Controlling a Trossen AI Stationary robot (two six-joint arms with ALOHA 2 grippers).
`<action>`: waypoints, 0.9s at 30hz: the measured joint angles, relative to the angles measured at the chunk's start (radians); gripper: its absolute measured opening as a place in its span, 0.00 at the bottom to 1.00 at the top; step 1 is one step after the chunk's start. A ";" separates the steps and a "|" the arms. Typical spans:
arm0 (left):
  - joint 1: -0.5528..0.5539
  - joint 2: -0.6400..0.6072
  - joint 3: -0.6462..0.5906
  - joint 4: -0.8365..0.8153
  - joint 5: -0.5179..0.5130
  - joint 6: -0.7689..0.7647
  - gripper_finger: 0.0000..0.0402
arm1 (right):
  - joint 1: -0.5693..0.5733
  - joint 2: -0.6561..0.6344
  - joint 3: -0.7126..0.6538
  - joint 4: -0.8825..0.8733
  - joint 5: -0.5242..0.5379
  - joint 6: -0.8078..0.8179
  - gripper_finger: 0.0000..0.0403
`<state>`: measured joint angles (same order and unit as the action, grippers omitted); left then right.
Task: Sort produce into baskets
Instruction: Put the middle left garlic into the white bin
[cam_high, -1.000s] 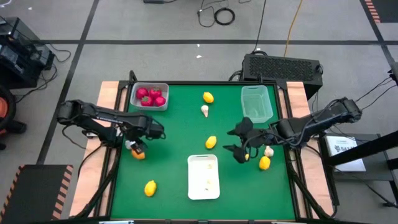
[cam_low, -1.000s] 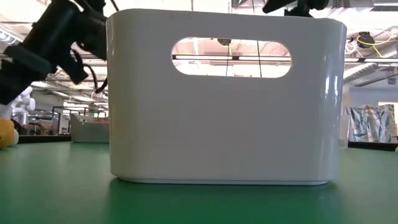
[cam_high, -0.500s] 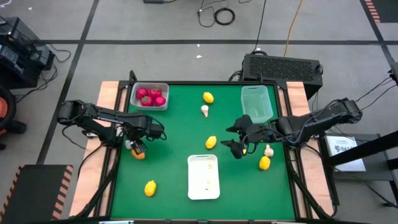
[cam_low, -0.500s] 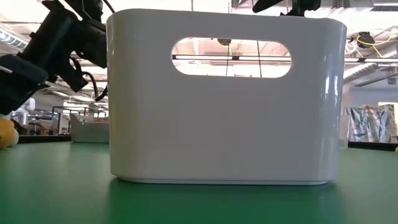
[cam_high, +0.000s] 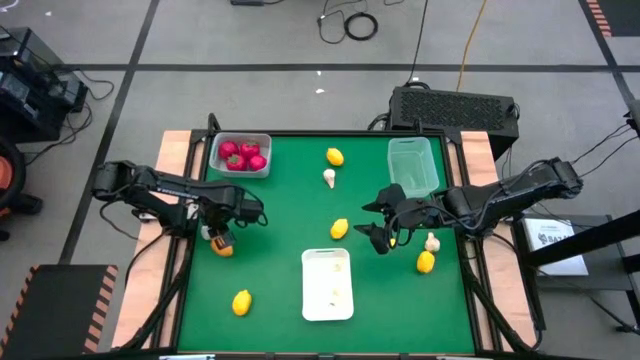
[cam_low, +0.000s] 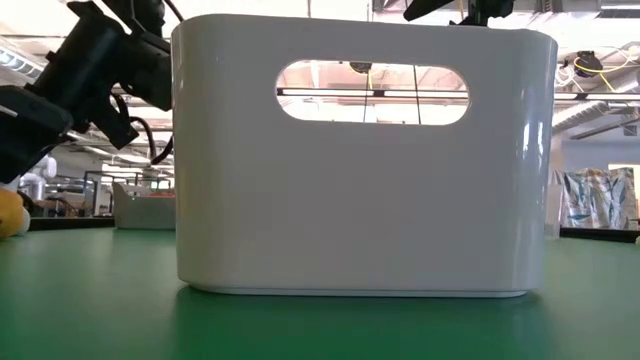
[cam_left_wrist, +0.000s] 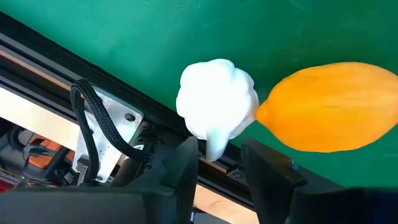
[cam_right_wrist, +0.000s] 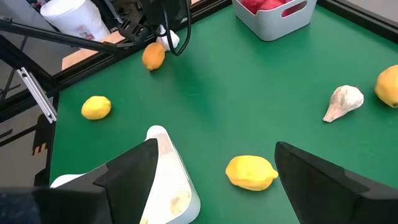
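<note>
My left gripper (cam_high: 214, 236) is at the table's left edge, closing on a white garlic bulb (cam_left_wrist: 216, 106) that lies beside an orange lemon (cam_left_wrist: 333, 107). My right gripper (cam_high: 377, 224) is open and empty above the table's middle right, with a yellow lemon (cam_right_wrist: 250, 172) on the cloth ahead of its fingers. The whitish-grey basket (cam_high: 262, 141) at the far left holds several round red pieces (cam_high: 243, 156). The green-tinted basket (cam_high: 412, 166) stands at the far right. Other lemons (cam_high: 335, 156) (cam_high: 425, 262) (cam_high: 241, 302) and garlic bulbs (cam_high: 329, 178) (cam_high: 432, 242) lie on the cloth. My left gripper has the garlic bulb's narrow stem end (cam_left_wrist: 213, 149) between its two fingers, and the round body sticks out past the fingertips. The bulb is low over the green cloth, touching the orange lemon's pointed end. Whether it rests on the cloth, I cannot tell.
A white tub (cam_high: 328, 300) stands at the near middle and fills the low view (cam_low: 360, 200). The table's dark rail and wooden border (cam_left_wrist: 93, 106) run close behind my left gripper. Green cloth lies free between the white tub and the grey basket.
My right gripper has moved a little toward the table's left and far edges, nearer the yellow lemon in the middle, staying open.
</note>
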<state>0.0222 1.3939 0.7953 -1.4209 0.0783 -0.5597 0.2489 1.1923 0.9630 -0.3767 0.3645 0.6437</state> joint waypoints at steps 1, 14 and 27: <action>0.002 0.000 -0.001 0.001 0.000 0.000 0.31 | 0.000 0.000 0.000 0.000 0.000 0.000 0.78; 0.012 0.000 -0.002 -0.001 -0.028 0.018 0.02 | 0.000 0.000 0.000 0.000 0.000 0.000 0.78; 0.008 -0.076 0.305 0.007 -0.025 0.019 0.03 | 0.000 0.000 0.000 0.000 -0.005 0.008 0.78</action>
<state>0.0301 1.3176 1.1001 -1.4142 0.0530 -0.5404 0.2493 1.1923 0.9630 -0.3767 0.3600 0.6518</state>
